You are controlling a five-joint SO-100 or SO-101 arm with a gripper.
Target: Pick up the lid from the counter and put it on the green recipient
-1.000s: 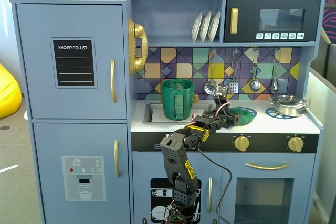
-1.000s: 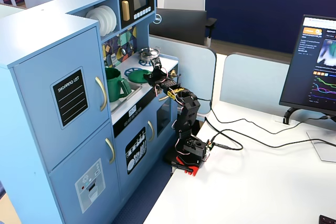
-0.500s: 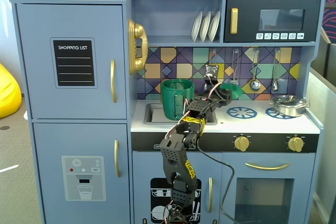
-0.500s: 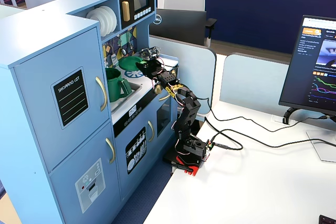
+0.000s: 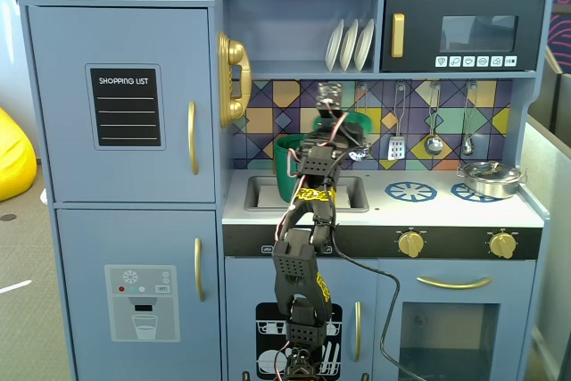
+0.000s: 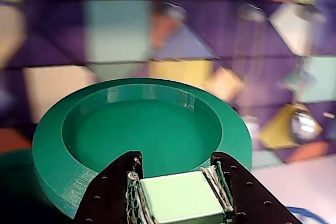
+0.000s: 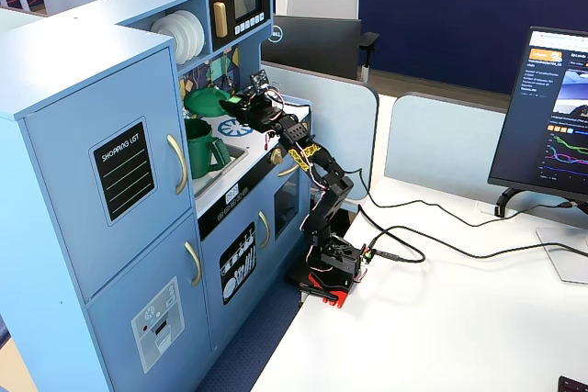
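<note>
The green lid [image 6: 152, 124] is a flat round disc with a raised rim and fills the wrist view. My gripper [image 6: 177, 159] is shut on its light green block handle [image 6: 181, 198]. In a fixed view the lid [image 5: 350, 121] hangs in the air in front of the tiled backsplash, partly hidden by my gripper [image 5: 339, 138]. It is above and just right of the tall dark-green recipient [image 5: 289, 168], which stands by the sink. In the other fixed view the lid [image 7: 206, 100] is held above the recipient [image 7: 200, 146], apart from it.
A shiny steel pot [image 5: 489, 178] sits on the right burner, with a blue burner ring [image 5: 409, 191] beside it. Utensils [image 5: 433, 122] hang on the backsplash. A shelf with white plates [image 5: 350, 45] and a microwave [image 5: 464, 35] is close overhead. The sink [image 5: 343, 194] lies below the arm.
</note>
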